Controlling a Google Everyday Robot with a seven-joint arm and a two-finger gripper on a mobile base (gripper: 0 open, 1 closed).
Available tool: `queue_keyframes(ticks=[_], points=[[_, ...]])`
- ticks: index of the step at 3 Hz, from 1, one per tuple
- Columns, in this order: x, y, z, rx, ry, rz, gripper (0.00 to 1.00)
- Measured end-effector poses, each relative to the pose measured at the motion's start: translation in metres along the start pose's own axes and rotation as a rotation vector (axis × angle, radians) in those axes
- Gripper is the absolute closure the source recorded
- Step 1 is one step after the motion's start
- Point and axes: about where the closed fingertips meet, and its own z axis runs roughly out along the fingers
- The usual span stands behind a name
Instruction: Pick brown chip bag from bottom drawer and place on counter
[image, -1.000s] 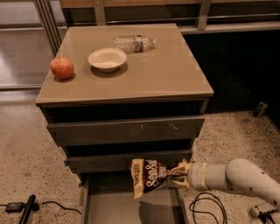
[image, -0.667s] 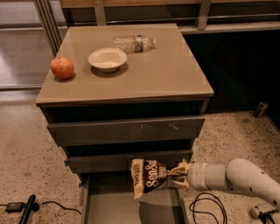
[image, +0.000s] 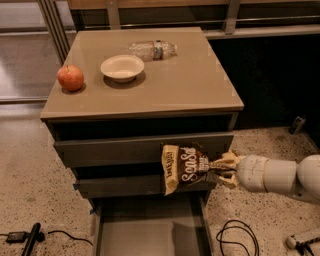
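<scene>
STEP: pick judged done, transfer in hand | gripper clenched on right end of brown chip bag | bag in air above open bottom drawer, before upper drawer fronts | NEXT: raise past counter edge, then reach inward.

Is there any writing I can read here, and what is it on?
"Sun...": big white letters on the brown chip bag, the rest blurred.
Bag's yellow end: dark print, unreadable.
Label on the bottle: too small to read.
The gripper holds the bag above the bottom drawer.
</scene>
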Motion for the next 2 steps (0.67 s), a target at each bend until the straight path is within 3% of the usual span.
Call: queue_keyframes(ticks=[1,2], points=[[-0.027,-0.041,-0.046,0.075,-0.04,-0.032,1.0],[-0.068,-0.083,-0.101,0.162,-0.074,-0.093,1.0]])
